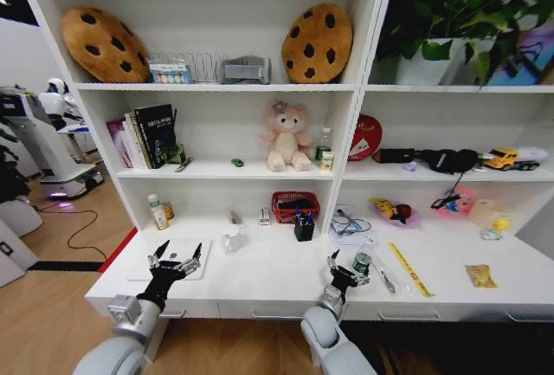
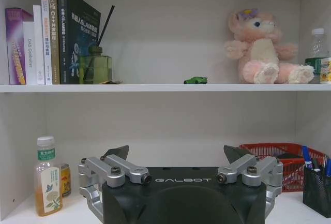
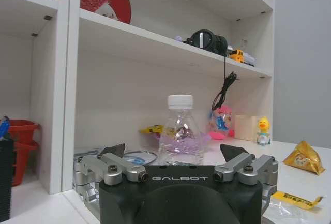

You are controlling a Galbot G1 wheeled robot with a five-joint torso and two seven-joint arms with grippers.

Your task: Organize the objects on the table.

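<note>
Head view: the left end effector (image 1: 176,258) hovers over the near left part of the white counter (image 1: 277,275), fingers spread apart and holding nothing, above a flat white board-like item (image 1: 143,267) lying there. The right end effector (image 1: 344,271) sits near the counter's middle, fingers apart, just beside a small clear bottle (image 1: 361,262) with a green label; whether it touches the bottle cannot be told. A yellow ruler (image 1: 409,268) lies diagonally to the right of that bottle, with a dark pen (image 1: 382,276) between them. A yellow packet (image 1: 480,275) lies farther right. A red basket (image 1: 295,206) and a black pen holder (image 1: 304,229) stand at the far middle of the counter. A tiny green toy car (image 1: 237,162) rests on the shelf above, left of a pink plush bear (image 1: 287,137).

Left wrist view: the left end effector (image 2: 177,157) is open and empty. The green toy car (image 2: 195,80) sits on the shelf board between a green jar (image 2: 95,66) and the plush bear (image 2: 261,48). A juice bottle (image 2: 46,182) stands on the counter at far left; the red basket (image 2: 282,162) stands at far right.

Right wrist view: the right end effector (image 3: 173,157) is open, with the clear bottle (image 3: 180,131) standing upright between and just beyond its fingertips, not clamped. The yellow packet (image 3: 305,158) and a strip of the ruler (image 3: 297,199) lie to the right.
</note>
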